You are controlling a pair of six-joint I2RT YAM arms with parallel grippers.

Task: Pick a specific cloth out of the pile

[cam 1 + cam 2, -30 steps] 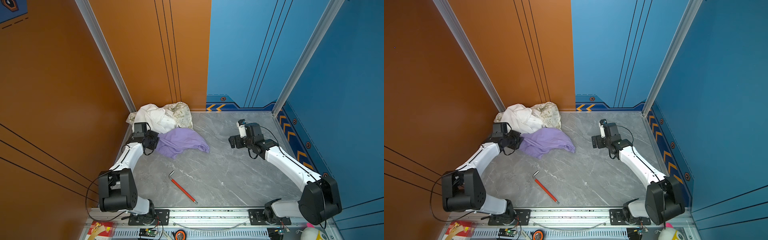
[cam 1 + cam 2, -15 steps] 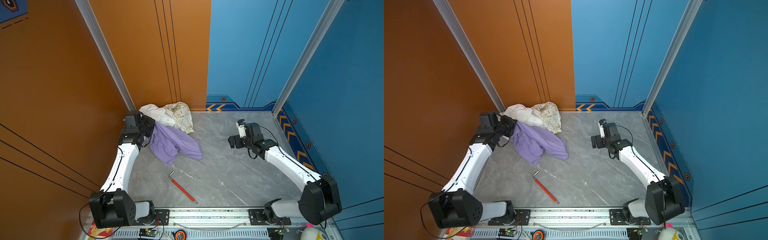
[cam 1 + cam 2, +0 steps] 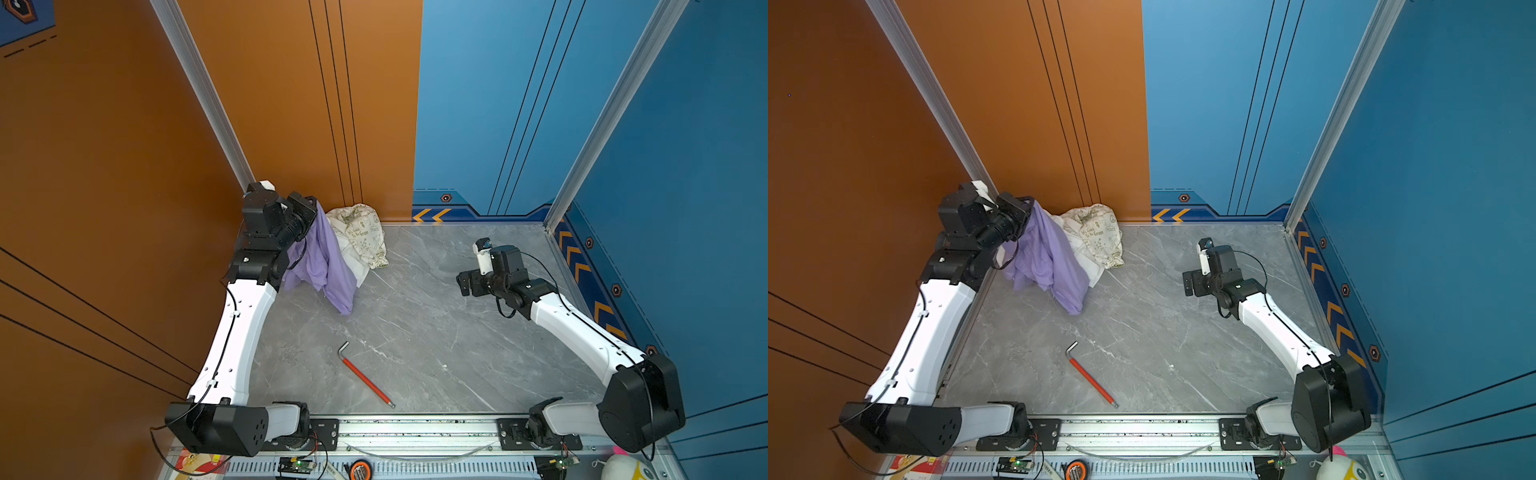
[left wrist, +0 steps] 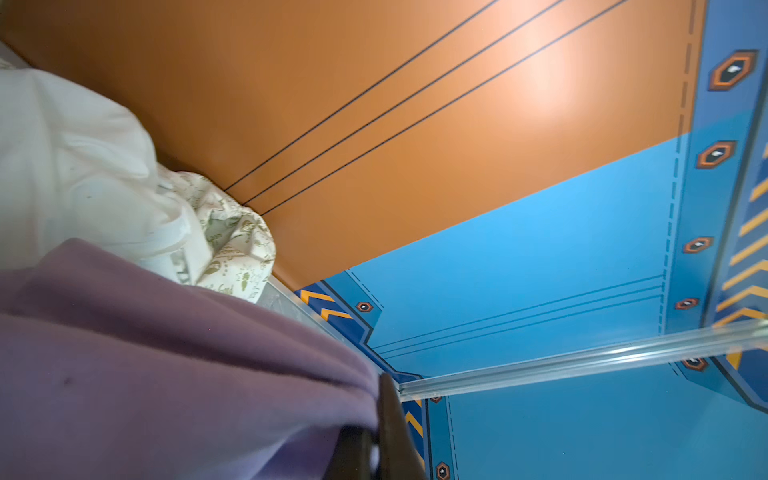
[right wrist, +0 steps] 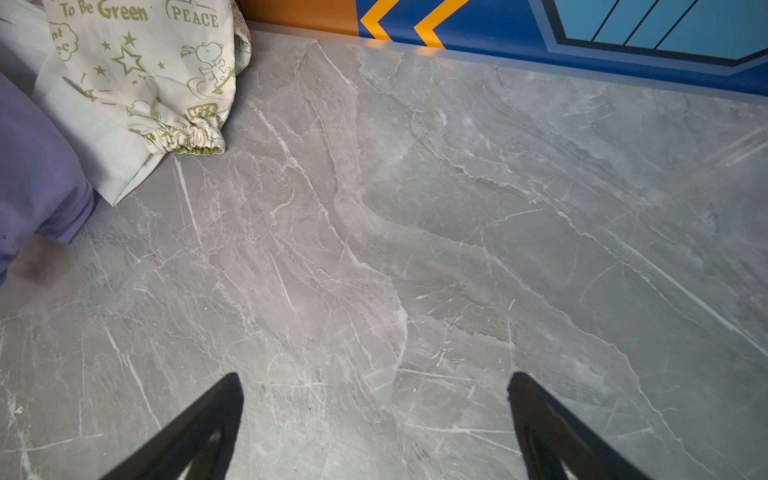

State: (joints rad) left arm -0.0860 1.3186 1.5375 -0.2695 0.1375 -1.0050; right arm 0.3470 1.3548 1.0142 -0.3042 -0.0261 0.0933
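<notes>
The lavender cloth (image 3: 328, 257) (image 3: 1050, 257) hangs in the air from my left gripper (image 3: 313, 210) (image 3: 1027, 210), which is raised at the back left corner and shut on the cloth's top edge. Its lower tip dangles just above or on the grey floor. In the left wrist view the cloth (image 4: 166, 365) drapes over the shut fingers (image 4: 392, 424). The pile (image 3: 359, 239) (image 3: 1096, 241) (image 5: 137, 75), cream fabric with green doodles plus white cloth, lies behind it against the orange wall. My right gripper (image 3: 465, 282) (image 3: 1190, 282) (image 5: 374, 399) stands open and empty low over the floor.
A red-handled hex key (image 3: 365, 376) (image 3: 1090, 376) lies on the grey marble floor (image 3: 436, 332) near the front. Orange and blue walls close in the back and sides. An aluminium rail (image 3: 415, 428) with the arm bases runs along the front edge.
My left arm has lifted the lavender cloth off the floor and up toward the back left corner; the cloth now hangs instead of lying spread. The right arm has not moved.
</notes>
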